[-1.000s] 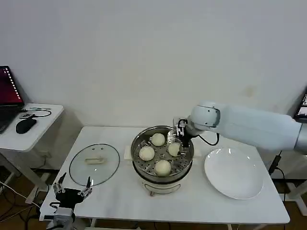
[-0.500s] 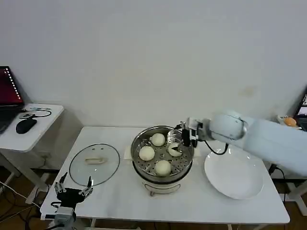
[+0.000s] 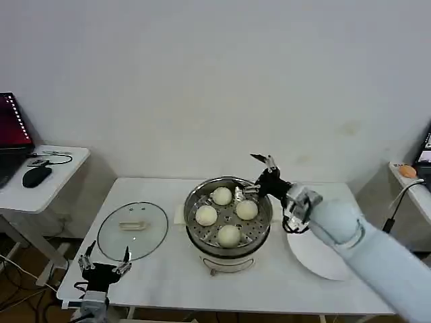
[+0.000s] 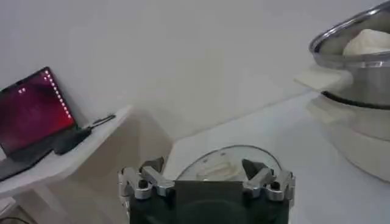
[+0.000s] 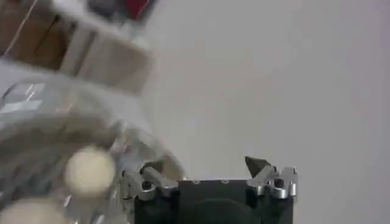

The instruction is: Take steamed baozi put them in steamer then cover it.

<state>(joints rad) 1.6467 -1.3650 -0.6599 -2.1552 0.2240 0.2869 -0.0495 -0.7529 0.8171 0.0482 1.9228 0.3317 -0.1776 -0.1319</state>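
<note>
Several cream-white baozi (image 3: 228, 234) lie on the perforated tray inside the shiny steamer (image 3: 193, 203) at the middle of the table. My right gripper (image 3: 255, 173) hovers open above the steamer's far right rim, holding nothing; its wrist view looks down on a baozi (image 5: 90, 171) in the steamer (image 5: 36, 131). The glass cover (image 3: 133, 229) with its cream handle lies flat on the table to the left of the steamer. At the table's front left corner my left gripper (image 3: 104, 259) waits open, just in front of the cover (image 4: 226, 165), with the steamer (image 4: 359, 67) farther off.
A flat white plate (image 3: 323, 259) lies right of the steamer, partly under my right arm. A side table (image 3: 47, 171) with a laptop and mouse stands at the far left. A white wall is close behind the table.
My right gripper has risen out of the steamer and drawn back to the right above the rim. The left arm has not moved.
</note>
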